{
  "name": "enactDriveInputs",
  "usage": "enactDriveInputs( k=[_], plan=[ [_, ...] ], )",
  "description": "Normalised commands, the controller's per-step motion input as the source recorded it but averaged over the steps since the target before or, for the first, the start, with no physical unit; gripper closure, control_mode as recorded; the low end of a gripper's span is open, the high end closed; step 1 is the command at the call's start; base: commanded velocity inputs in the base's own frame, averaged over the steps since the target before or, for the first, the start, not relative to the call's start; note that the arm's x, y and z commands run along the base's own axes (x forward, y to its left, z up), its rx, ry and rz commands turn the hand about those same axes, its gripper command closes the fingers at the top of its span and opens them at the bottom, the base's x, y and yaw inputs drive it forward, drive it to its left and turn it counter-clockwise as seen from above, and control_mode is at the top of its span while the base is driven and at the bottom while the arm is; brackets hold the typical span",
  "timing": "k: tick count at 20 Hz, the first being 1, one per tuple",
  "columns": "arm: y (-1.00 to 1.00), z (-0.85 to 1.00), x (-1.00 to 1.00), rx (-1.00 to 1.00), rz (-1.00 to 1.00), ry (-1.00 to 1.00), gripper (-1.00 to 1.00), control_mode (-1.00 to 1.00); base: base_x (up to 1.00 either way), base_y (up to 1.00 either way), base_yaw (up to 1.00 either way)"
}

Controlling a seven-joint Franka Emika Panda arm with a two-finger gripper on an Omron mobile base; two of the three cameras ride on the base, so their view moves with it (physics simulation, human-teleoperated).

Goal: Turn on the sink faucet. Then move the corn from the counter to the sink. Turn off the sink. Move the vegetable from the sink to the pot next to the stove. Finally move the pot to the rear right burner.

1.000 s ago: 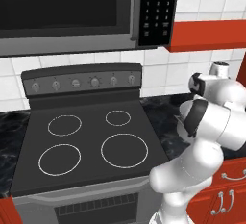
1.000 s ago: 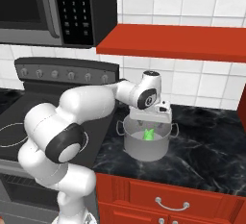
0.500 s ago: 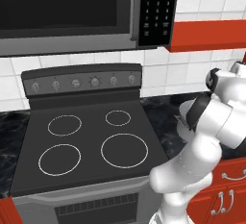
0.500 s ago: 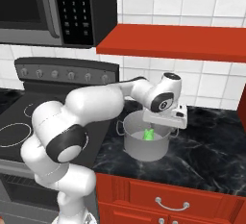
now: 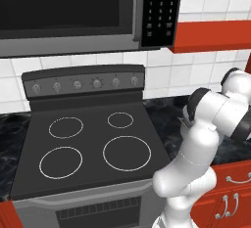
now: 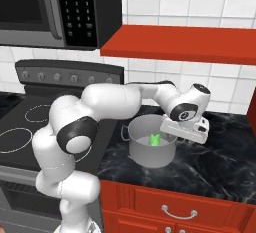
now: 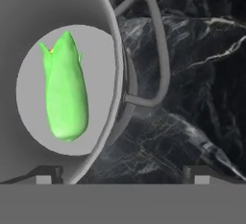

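Since a second earlier the gripper (image 6: pixel 186 133) had swung right over the pot's (image 6: pixel 150 152) handle (image 7: pixel 156 50), fingers spread and empty, corn (image 7: pixel 65 93) lying inside; rigid metal, best pinched there.

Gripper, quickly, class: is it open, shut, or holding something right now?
Gripper: open and empty, its tips apart over the pot rim by the handle; the corn lies inside the pot.

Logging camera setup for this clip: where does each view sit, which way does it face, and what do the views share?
Left base view: behind-left of the arm, facing the stove; white arm at right.
Right base view: behind-right, facing the pot holding corn; arm from lower left.
Hand view: above the pot handle, gripper straddling the rim.
Right base and hand views share pot and corn.
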Motion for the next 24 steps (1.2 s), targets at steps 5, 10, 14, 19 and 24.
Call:
enactDriveInputs(
  k=[5,10,14,19,24],
  plan=[
    [0.14,-0.24,0.00,0.13,0.00,0.07,-1.00,-1.00,0.00,0.00,0.00],
    [0.25,-0.05,0.04,0.12,0.00,0.11,-1.00,-1.00,0.00,0.00,0.00],
    [0.28,-0.06,0.06,0.06,0.00,0.14,-1.00,-1.00,0.00,0.00,0.00],
    [0.32,-0.32,0.02,0.00,0.00,0.14,-1.00,-1.00,0.00,0.00,0.00],
    [0.21,-0.35,0.00,0.00,0.00,0.09,-1.00,-1.00,0.00,0.00,0.00]
  ],
)
